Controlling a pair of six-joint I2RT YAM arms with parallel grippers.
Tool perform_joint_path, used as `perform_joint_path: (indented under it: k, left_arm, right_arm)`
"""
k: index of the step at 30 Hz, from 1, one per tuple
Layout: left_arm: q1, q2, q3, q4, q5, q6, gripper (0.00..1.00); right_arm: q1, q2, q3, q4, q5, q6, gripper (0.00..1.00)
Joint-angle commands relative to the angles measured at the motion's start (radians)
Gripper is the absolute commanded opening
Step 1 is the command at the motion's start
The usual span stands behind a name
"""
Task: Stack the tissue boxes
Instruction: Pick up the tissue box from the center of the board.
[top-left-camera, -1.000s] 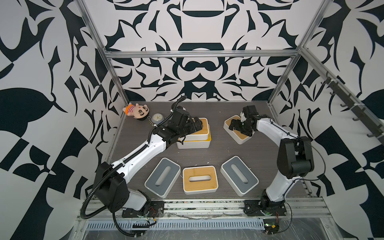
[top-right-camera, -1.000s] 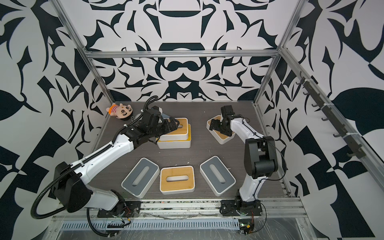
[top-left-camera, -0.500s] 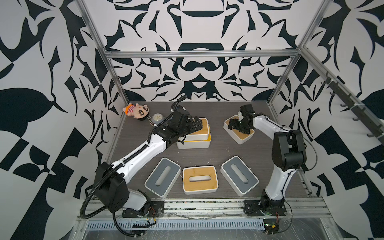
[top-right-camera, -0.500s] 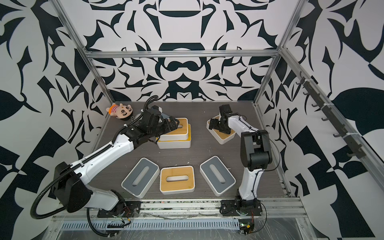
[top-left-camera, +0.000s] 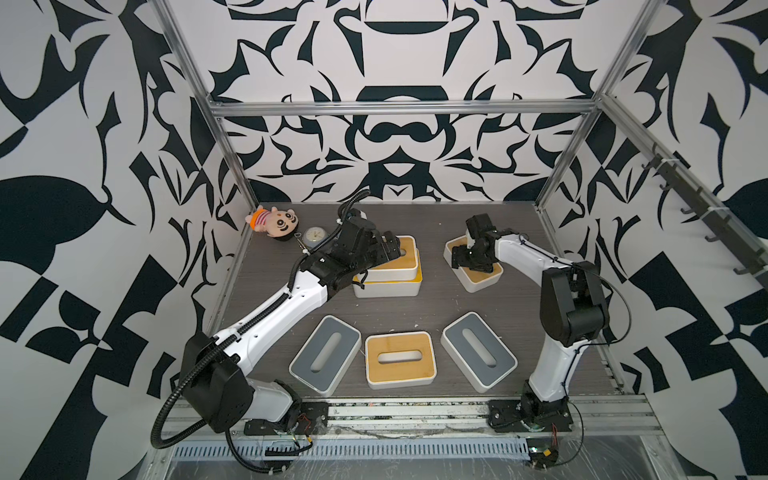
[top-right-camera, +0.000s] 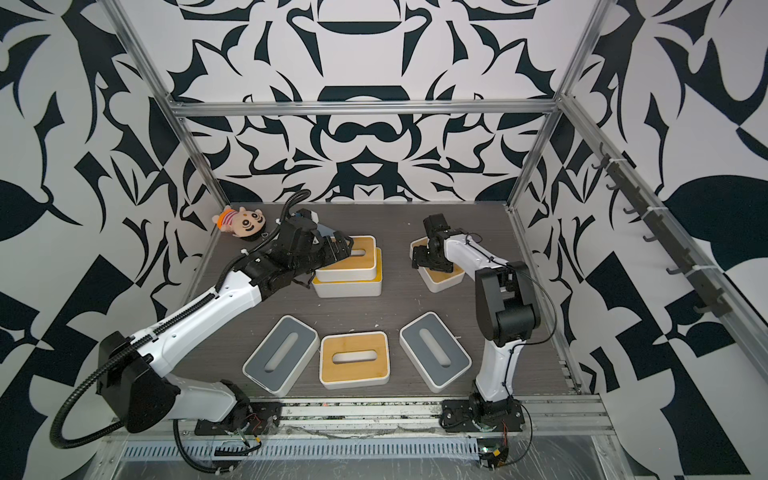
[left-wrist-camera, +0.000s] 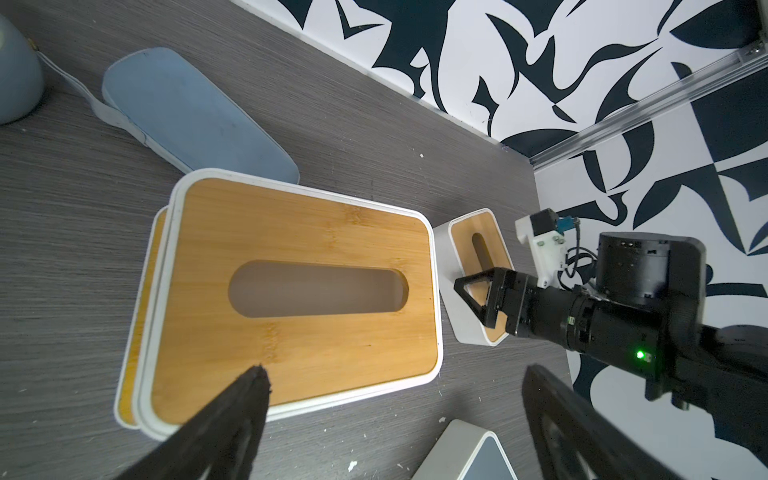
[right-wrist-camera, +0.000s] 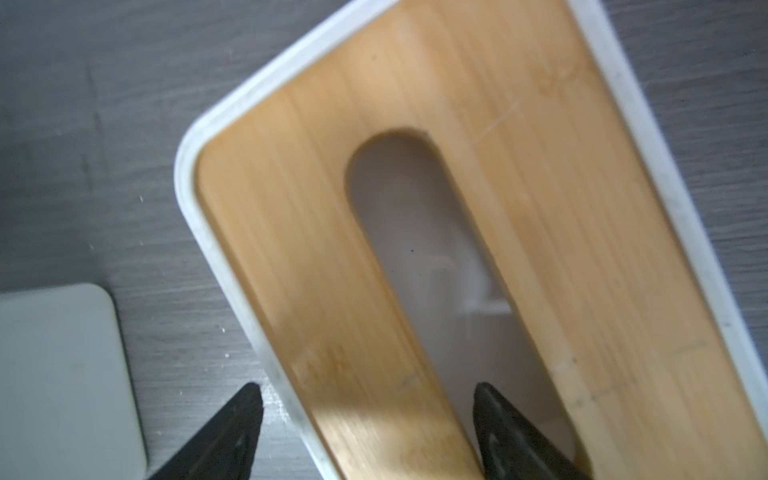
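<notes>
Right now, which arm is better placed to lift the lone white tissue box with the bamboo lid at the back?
Right. The right gripper straddles a wall of that bamboo-lidded box, one finger inside its slot. The left gripper hangs open over the two-box stack.

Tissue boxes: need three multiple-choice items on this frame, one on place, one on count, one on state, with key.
1. The bamboo-lidded box under the left gripper sits:
A) on the yellow-lidded box
B) on the plush doll
C) on bare table

2. Grey-lidded boxes in view:
A) one
B) two
C) three

3. The left gripper is:
A) shut on a lid
B) open, holding nothing
C) out of view

Key:
1 A, a yellow rim shows beneath it.
2 B, one on either side of the near bamboo box.
3 B, the left wrist view shows its fingers wide apart.
</notes>
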Motion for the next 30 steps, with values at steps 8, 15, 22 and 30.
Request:
perform_joint_path:
  k: [8,15,22,30]
  left_arm:
    - [-0.003,-0.023,-0.013,-0.017,-0.024,0.015,0.99]
    - [-0.003,-0.016,-0.003,-0.025,-0.023,0.026,0.99]
    - [-0.003,-0.014,-0.006,-0.022,-0.023,0.023,0.99]
    - [-0.003,-0.020,0.000,-0.027,-0.023,0.026,0.99]
  right_arm:
    - [0.031,0.031,0.092,-0.085,0.130,-0.061,0.68]
    - [0.031,0.044,0.091,-0.074,0.129,-0.077,0.58]
    - [0.031,0.036,0.071,-0.055,0.109,-0.084,0.47]
    - [0.028,0.001,0.046,-0.031,0.078,-0.081,0.34]
